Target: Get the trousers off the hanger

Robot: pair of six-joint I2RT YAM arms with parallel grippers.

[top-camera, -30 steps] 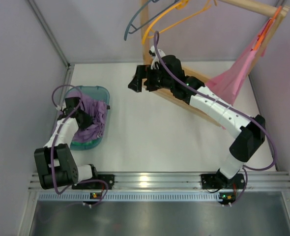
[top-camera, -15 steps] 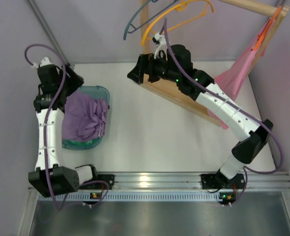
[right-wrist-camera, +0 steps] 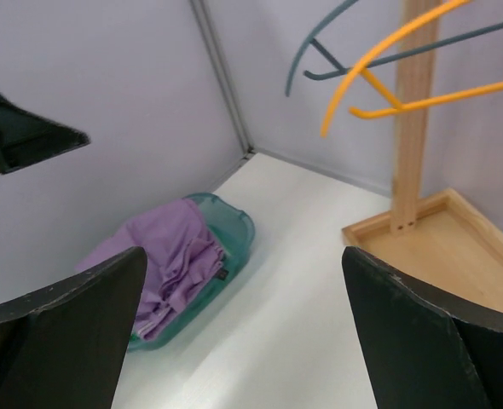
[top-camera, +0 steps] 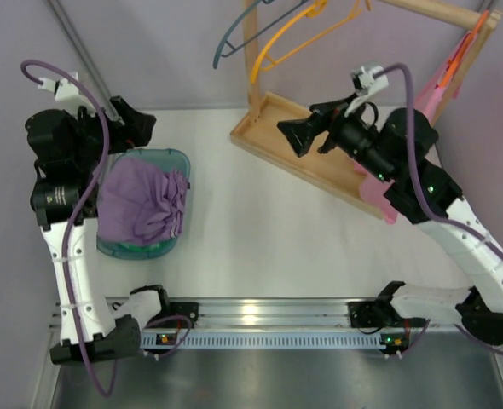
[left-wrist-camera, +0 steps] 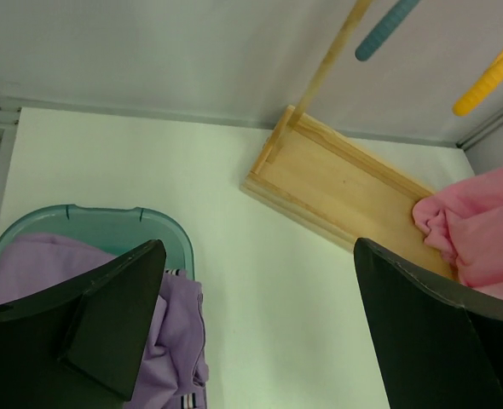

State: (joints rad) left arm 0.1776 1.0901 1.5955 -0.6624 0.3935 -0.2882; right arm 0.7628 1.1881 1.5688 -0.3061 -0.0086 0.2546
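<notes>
The purple trousers (top-camera: 141,204) lie crumpled in the teal basin (top-camera: 173,158) at the left, free of any hanger. They also show in the left wrist view as trousers (left-wrist-camera: 176,336) and in the right wrist view as trousers (right-wrist-camera: 170,251). The bare yellow-orange hanger (top-camera: 292,36) hangs from the wooden rack, also visible as hanger (right-wrist-camera: 388,53) and hanger (left-wrist-camera: 490,77). My left gripper (top-camera: 135,123) is raised above the basin's far end, open and empty (left-wrist-camera: 258,256). My right gripper (top-camera: 292,136) hovers open and empty over the rack's base (right-wrist-camera: 243,256).
A wooden rack base (top-camera: 264,128) with an upright post (top-camera: 251,51) stands at the back. A grey-blue hanger (top-camera: 233,38) hangs beside the yellow one. A pink garment (top-camera: 422,106) on an orange-red hanger (top-camera: 460,51) hangs at the right. Walls close both sides.
My left gripper let go of the trousers in the basin, opened and rose up to the far left. My right arm rose and shifted a little to the right.
</notes>
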